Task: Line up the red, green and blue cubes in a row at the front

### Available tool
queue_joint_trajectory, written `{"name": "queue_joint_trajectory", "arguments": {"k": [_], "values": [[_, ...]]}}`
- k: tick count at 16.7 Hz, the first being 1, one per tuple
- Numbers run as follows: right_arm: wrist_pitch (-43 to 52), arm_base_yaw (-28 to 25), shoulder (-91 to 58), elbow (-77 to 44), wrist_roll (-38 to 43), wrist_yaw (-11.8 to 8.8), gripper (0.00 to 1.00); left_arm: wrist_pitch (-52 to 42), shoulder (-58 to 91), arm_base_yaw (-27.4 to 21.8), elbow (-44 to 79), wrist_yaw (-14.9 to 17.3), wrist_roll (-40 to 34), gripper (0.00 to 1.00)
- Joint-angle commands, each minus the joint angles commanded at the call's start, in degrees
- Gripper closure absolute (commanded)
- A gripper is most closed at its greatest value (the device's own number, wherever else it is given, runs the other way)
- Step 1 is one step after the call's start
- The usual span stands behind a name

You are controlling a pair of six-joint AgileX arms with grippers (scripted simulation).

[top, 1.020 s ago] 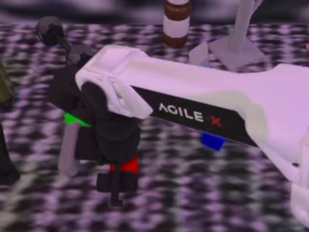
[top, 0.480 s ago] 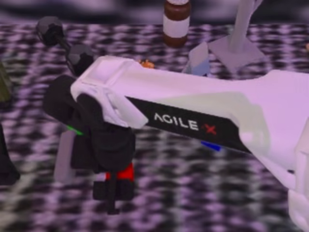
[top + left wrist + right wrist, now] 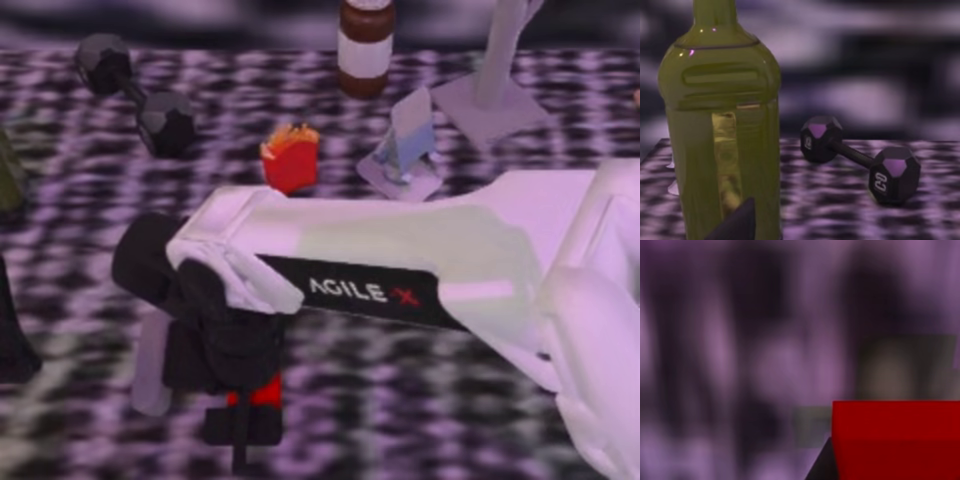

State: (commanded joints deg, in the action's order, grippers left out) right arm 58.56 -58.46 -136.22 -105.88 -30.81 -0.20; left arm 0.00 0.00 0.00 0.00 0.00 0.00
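A bright red cube (image 3: 263, 392) shows beneath the black right gripper (image 3: 240, 425) of a white AgileX arm (image 3: 400, 262) with a black band, over a counter (image 3: 400, 400) mottled purple and black. Nearby: a black dumbbell (image 3: 135, 90), an olive-green bottle (image 3: 722, 125), a brown-and-white jar (image 3: 366, 45), and a red carton (image 3: 289, 160) topped orange-yellow.

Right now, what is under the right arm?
The red cube shows at the right gripper, apparently held. Green and blue cubes are not visible; the arm may cover them.
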Motion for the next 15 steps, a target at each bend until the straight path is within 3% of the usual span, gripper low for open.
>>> {"name": "queue_joint_trajectory", "arguments": {"k": [2, 15], "values": [[0.0, 0.0, 0.0, 0.0, 0.0, 0.0, 1.0, 0.0, 0.0, 0.0, 0.0, 0.0, 0.0, 0.0], [0.0, 0.0, 0.0, 0.0, 0.0, 0.0, 0.02, 0.0, 0.0, 0.0, 0.0, 0.0, 0.0, 0.0]]}}
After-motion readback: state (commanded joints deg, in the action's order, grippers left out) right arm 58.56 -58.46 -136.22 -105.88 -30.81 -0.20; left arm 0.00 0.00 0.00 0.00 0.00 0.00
